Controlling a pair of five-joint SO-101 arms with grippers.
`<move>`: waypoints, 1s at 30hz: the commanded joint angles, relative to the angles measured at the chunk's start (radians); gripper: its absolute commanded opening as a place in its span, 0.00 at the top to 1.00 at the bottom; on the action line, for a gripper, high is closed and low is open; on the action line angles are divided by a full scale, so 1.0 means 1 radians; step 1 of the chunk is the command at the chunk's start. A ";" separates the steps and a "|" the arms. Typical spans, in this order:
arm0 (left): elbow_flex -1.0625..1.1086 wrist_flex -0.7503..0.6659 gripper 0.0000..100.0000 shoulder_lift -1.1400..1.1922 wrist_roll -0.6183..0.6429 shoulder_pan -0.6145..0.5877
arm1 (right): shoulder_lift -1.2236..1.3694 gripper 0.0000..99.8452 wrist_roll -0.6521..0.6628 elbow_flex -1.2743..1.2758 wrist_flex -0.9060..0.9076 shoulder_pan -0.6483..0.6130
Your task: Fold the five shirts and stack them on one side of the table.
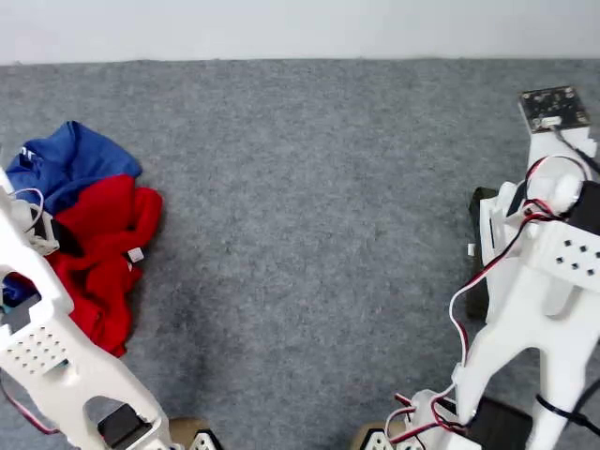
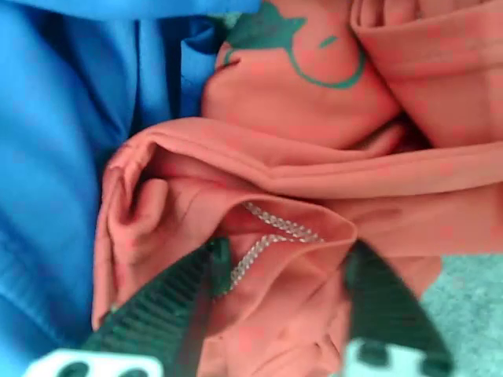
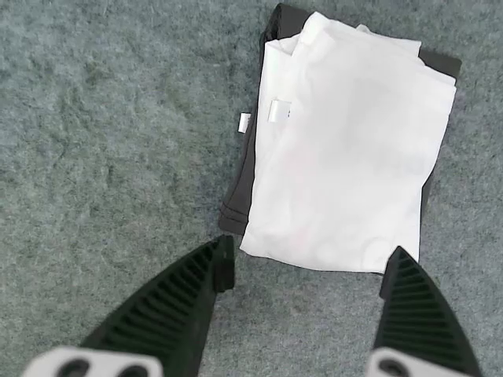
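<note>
A crumpled red shirt (image 1: 103, 253) lies at the table's left edge, partly over a blue shirt (image 1: 66, 164). My left gripper (image 2: 283, 302) is open right above the red shirt (image 2: 299, 188), its collar seam between the fingers, with the blue shirt (image 2: 55, 157) beside it. At the right edge a folded white shirt (image 3: 350, 165) rests on a folded dark shirt (image 3: 251, 181). My right gripper (image 3: 306, 314) hangs open above the near edge of that stack. In the high view the right arm (image 1: 544, 281) covers most of the stack (image 1: 480, 253).
Grey carpet-like cloth (image 1: 319, 225) covers the table, bare across the middle between the two arms. The left arm (image 1: 47, 347) stands at the front left corner. A white wall (image 1: 281, 28) runs along the far edge.
</note>
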 commanded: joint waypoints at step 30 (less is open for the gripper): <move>0.440 0.025 0.99 -1.244 -0.381 0.824 | -0.038 0.70 -0.048 0.350 -0.101 -0.131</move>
